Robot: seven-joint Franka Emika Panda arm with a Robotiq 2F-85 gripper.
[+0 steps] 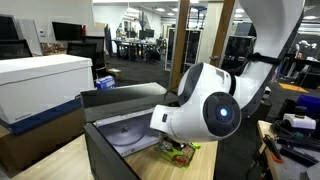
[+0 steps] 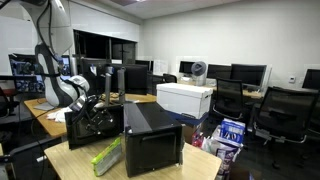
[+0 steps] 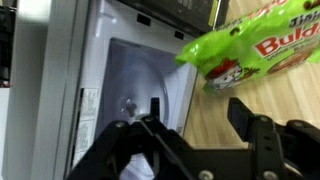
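My gripper (image 3: 197, 112) is open and empty, with its two black fingers spread over the wooden table edge beside an open black microwave (image 3: 60, 90). The microwave's glass turntable (image 3: 130, 95) shows inside the cavity under my left finger. A green snack bag (image 3: 255, 50) lies on the table just beyond my right finger, not touched. In an exterior view the arm's white joint hides the gripper, and the bag (image 1: 180, 152) shows below it, next to the microwave (image 1: 110, 135). In an exterior view the gripper (image 2: 100, 112) is at the microwave (image 2: 150, 135), with the bag (image 2: 107, 155) in front.
A large white box (image 1: 40, 85) stands beside the microwave and also shows in an exterior view (image 2: 185, 98). Office chairs (image 2: 275, 115), monitors (image 2: 250, 72) and desks surround the table. Tools lie on a side bench (image 1: 295, 140).
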